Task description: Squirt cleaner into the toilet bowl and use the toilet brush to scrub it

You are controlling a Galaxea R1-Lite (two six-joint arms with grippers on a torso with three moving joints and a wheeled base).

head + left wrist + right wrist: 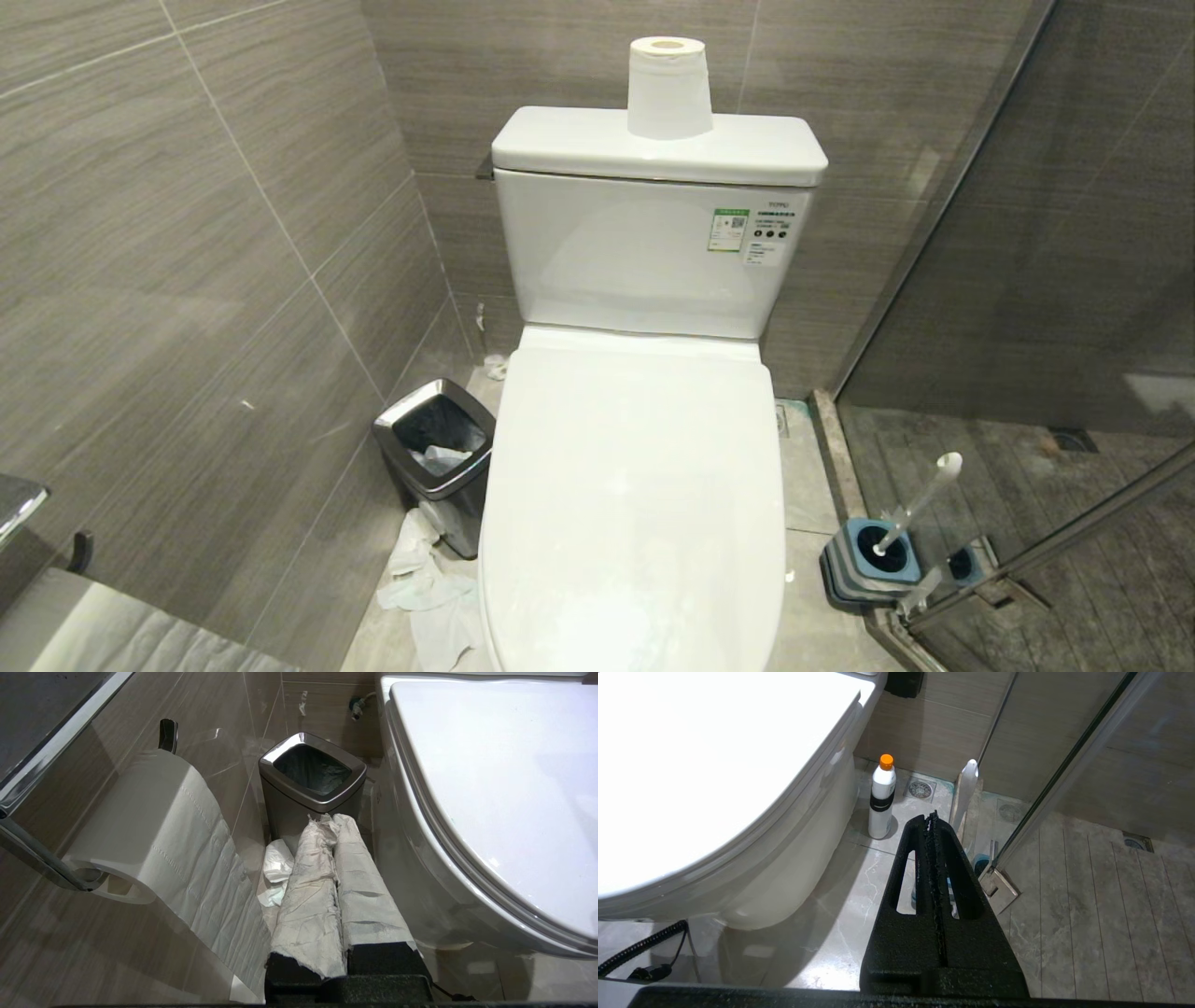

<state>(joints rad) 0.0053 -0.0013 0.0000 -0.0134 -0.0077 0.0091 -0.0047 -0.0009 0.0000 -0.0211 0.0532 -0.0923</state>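
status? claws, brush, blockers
Both claws, left and right, shut, empty. Toilet brush in its holder. Toilet lid down, covering the bowl.

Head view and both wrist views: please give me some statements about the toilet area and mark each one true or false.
1. The toilet bowl has its lid closed. True.
2. The toilet brush lies across the lid. False: it stands in its holder on the floor.
3. A paper roll stands on the tank. True.
4. The right gripper holds the orange-capped bottle. False: it is shut on nothing; the bottle stands on the floor.
5. The bin is beside the toilet. True.
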